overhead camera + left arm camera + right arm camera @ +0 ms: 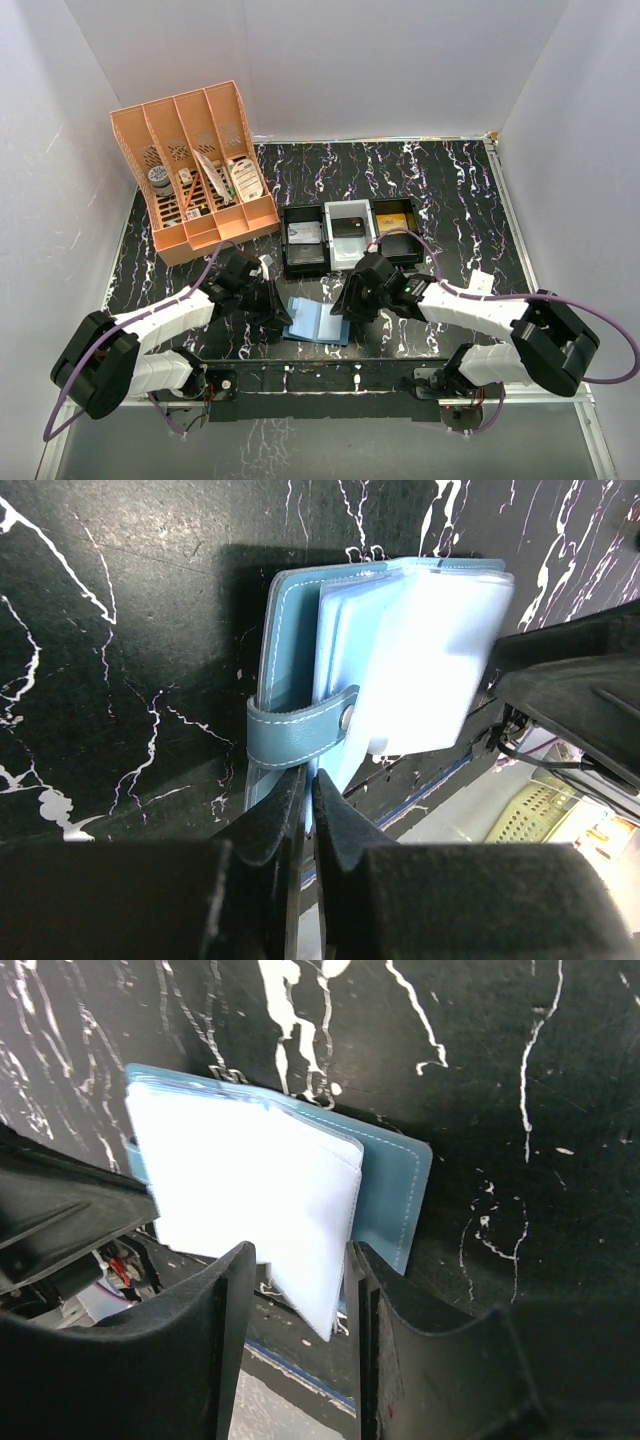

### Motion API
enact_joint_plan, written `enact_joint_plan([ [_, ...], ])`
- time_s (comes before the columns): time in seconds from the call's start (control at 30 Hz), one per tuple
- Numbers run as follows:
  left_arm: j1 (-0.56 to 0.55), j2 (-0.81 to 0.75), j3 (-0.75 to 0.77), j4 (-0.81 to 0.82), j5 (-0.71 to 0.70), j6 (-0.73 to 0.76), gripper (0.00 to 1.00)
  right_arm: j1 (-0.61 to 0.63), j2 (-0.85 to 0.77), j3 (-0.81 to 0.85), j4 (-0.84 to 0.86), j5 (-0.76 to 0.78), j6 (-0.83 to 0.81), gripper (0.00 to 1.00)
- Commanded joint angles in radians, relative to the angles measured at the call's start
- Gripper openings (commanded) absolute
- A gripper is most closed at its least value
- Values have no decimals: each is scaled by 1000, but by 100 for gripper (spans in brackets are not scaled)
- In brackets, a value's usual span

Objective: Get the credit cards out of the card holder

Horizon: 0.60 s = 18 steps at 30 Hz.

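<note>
On the table [450, 190], the left end effector [308, 783] is clenched on the edge of the open card holder [290, 630]. The right end effector [300, 1265] stands released, jaws straddling its clear sleeves [240, 1170].

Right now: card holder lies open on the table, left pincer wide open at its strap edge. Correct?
Not quite. The left pincer is shut, with its fingers almost together, as the left wrist view shows. The rest stands: the card holder lies open on the table, and the pincer is at its strap edge.
</note>
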Motion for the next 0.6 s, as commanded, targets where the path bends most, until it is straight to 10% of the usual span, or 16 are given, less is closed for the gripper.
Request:
enact_joint_plan([
  [0.0,-12,0,38,-16,22,22,10,-5,44,-35,135,-44,47,38],
  [0.4,-20,-15,35,54,78,8,47,-5,124,-40,233,-107,45,19],
  [0.57,-33,26,46,112,133,14,32,-5,134,-49,271,-127,53,9],
])
